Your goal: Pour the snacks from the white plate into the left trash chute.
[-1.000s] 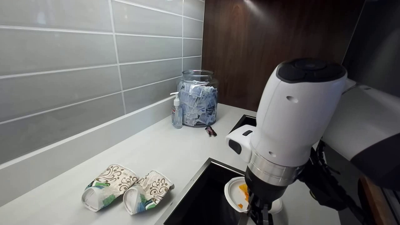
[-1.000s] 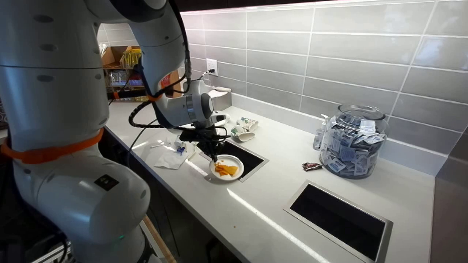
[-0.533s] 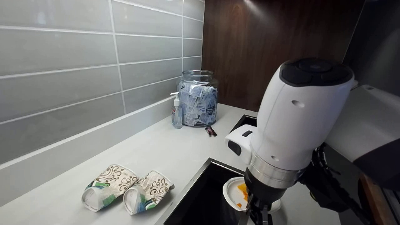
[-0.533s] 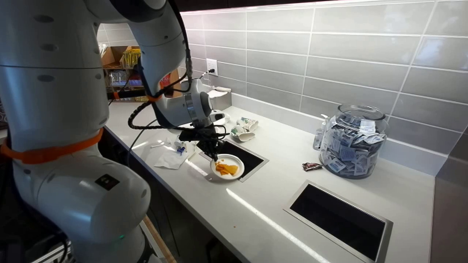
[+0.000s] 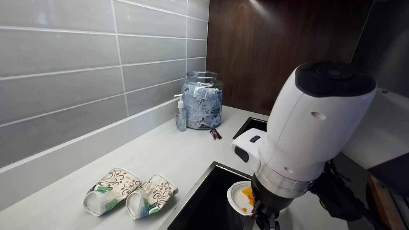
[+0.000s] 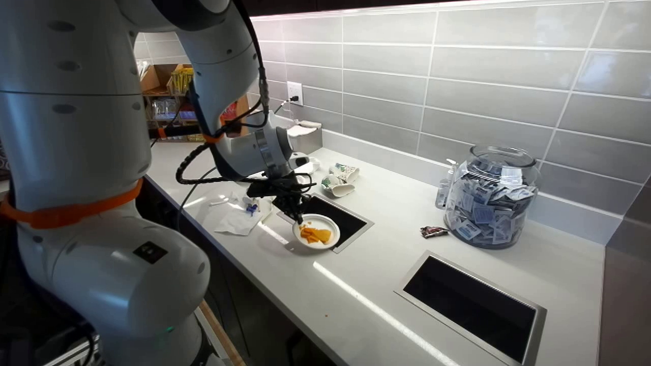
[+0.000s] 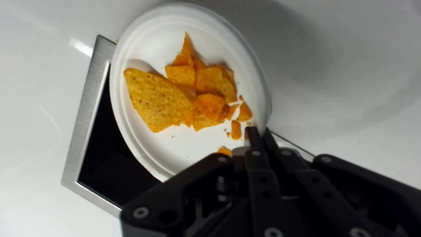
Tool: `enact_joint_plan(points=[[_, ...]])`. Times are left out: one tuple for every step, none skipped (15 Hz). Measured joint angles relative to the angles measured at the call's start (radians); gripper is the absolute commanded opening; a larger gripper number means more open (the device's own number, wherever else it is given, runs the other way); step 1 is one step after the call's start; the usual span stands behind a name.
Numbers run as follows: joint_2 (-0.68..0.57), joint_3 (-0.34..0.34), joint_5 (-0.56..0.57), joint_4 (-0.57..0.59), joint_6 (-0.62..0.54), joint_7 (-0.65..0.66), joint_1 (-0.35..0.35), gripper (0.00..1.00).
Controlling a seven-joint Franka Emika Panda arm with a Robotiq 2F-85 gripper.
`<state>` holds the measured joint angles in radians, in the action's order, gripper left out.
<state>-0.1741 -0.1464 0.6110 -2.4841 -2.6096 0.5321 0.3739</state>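
Between the jaws of the gripper [image 7: 261, 134], drawn tight together, the rim of the white plate [image 7: 194, 144] seems pinched, though it is dark there. Just beside the jaws, orange snacks [image 7: 210, 103] lie on the plate, which reaches partly over the left trash chute [image 7: 80, 138]. Around it runs the glossy pale countertop [image 6: 376, 264]. Across the chute from the jaws lie two crushed patterned cups [image 5: 118, 183]; well apart from the gripper stands a glass jar of packets [image 6: 491, 203], with a gray tiled wall [image 6: 386, 84] behind.
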Motion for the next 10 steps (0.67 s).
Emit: enact_joint_plan(points=[[0.001,-0.001,0.004,0.001,0.007,0.006,0.001,0.01],[0.001,-0.002,0.005,0.001,0.011,0.011,0.001,0.01],[0.002,-0.003,0.005,0.001,0.014,0.019,0.001,0.01],[0.002,-0.003,0.005,0.001,0.015,0.031,0.001,0.01],[0.002,-0.003,0.004,0.0,0.015,0.043,0.001,0.01],[0.002,-0.003,0.002,0.0,0.015,0.051,0.0,0.01],[0.002,-0.003,0.0,-0.001,0.015,0.059,-0.002,0.01],[0.003,-0.003,-0.005,-0.003,0.015,0.066,-0.003,0.01],[0.003,-0.003,-0.015,-0.005,0.015,0.071,-0.005,0.01],[0.004,-0.003,-0.029,-0.007,0.015,0.075,-0.007,0.01]])
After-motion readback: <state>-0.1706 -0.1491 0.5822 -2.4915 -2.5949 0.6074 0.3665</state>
